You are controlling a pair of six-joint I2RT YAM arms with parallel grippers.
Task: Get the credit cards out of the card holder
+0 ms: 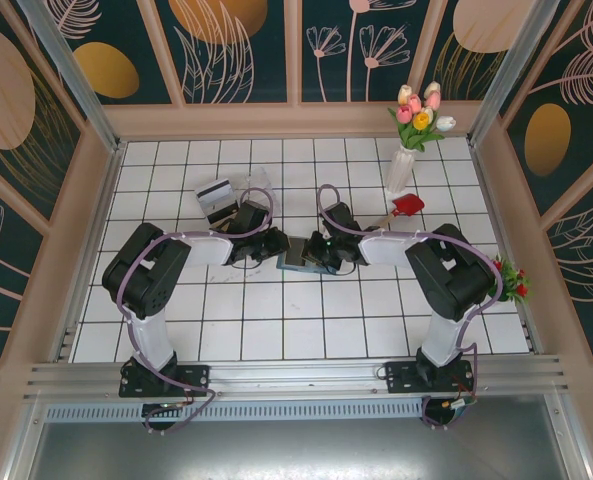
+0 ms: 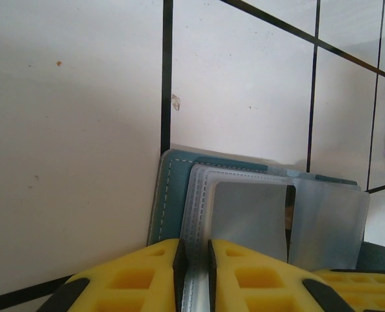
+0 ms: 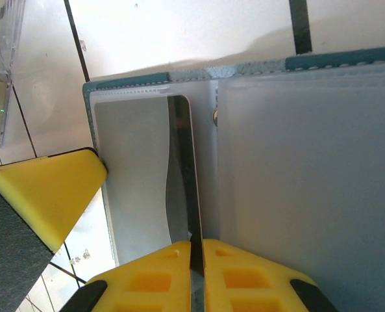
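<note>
On the white tiled bench [image 1: 276, 320], the teal card holder [image 1: 298, 262] is lying open at the middle, squeezed between the two arms. The left claw [image 1: 273, 245] is crowding it from the left and the right claw [image 1: 322, 250] from the right, so from above the claws are hiding most of it. Far left of the holder, a clear box [image 1: 254, 190] is standing with a striped credit card [image 1: 214, 200] lying just beside it. To the far right, a white vase [image 1: 400, 170] is holding tulips [image 1: 421, 108], and a red scoop [image 1: 408, 205] is lying near its foot. A small bunch of red flowers [image 1: 511, 280] is sitting at the bench's right edge, well apart from the work.

The wrist views are giving what the top view is hiding. From the left wrist, the left claw's yellow fingers [image 2: 244, 273] are parted around the stitched edge of the holder's greyish inner pocket, teal cover showing beneath. From the right wrist, the right claw's fingers [image 3: 147, 279] are parted around the thin edge of a grey credit card [image 3: 140, 175] sitting in that pocket. One finger of the left claw is touching the pocket's left side there.
</note>
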